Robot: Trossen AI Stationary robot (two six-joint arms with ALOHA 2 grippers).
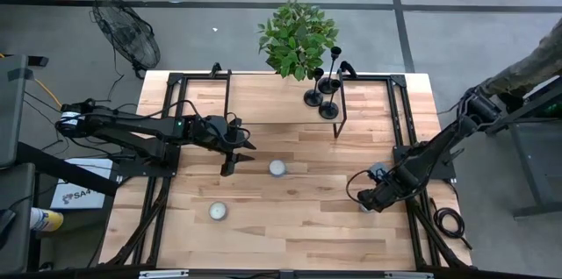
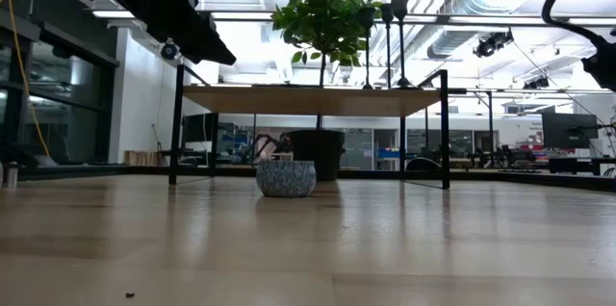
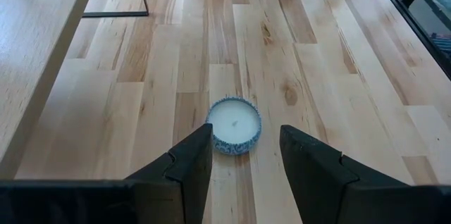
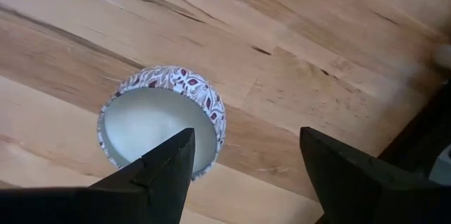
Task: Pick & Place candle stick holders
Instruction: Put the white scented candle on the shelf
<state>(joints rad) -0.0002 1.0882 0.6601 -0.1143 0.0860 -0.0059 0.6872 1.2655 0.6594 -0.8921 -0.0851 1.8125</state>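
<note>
While the three black thin-stemmed candle stick holders (image 1: 323, 93) stand on the raised wooden shelf (image 1: 263, 95), both grippers hover with fingers apart: left gripper (image 3: 246, 155) before a blue-patterned white candle (image 3: 234, 125), right gripper (image 4: 245, 159) over a red-patterned white candle (image 4: 162, 120).

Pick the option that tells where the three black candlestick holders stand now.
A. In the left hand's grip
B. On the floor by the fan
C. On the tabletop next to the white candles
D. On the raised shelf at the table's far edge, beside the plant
D: the high view shows the holders grouped on the shelf beside the plant, with neither hand near them.
</note>
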